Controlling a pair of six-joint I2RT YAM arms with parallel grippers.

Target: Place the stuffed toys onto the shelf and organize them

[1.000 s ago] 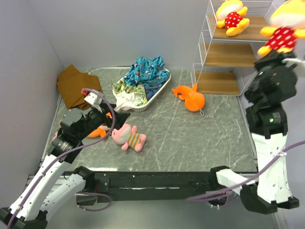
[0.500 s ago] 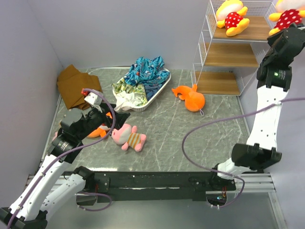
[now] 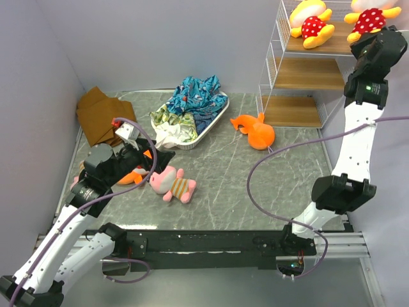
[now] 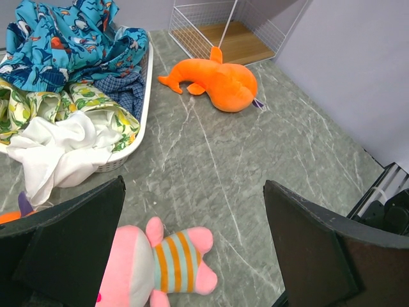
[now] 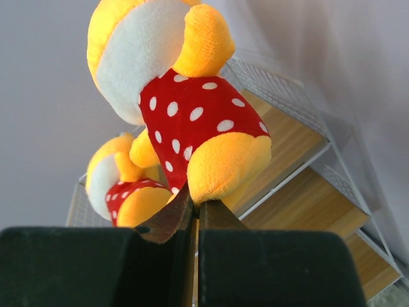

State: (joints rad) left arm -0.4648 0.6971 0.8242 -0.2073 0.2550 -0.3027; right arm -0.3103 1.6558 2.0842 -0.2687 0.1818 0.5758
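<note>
The shelf (image 3: 307,73) stands at the back right, with one yellow toy (image 3: 311,24) lying on its top board. My right gripper (image 3: 369,35) is shut on the foot of the second yellow toy (image 3: 369,18) and holds it at top-board height, to the right of the first. In the right wrist view the held toy (image 5: 192,109) rises above the shut gripper (image 5: 195,211), with the other yellow toy (image 5: 121,185) behind. My left gripper (image 4: 192,249) is open and empty over a pink striped toy (image 3: 172,184). One orange shark (image 3: 255,131) lies near the shelf, and another (image 3: 132,174) lies partly under the left arm.
A white oval tray (image 3: 214,121) holding the blue-patterned cloth heap (image 3: 192,102) sits at the back centre. A brown folded cloth (image 3: 99,115) lies at the back left. Grey walls close in the left, back and right sides.
My right arm has carried the yellow toy back, from beside the shelf to its top board. The left arm has barely moved.
</note>
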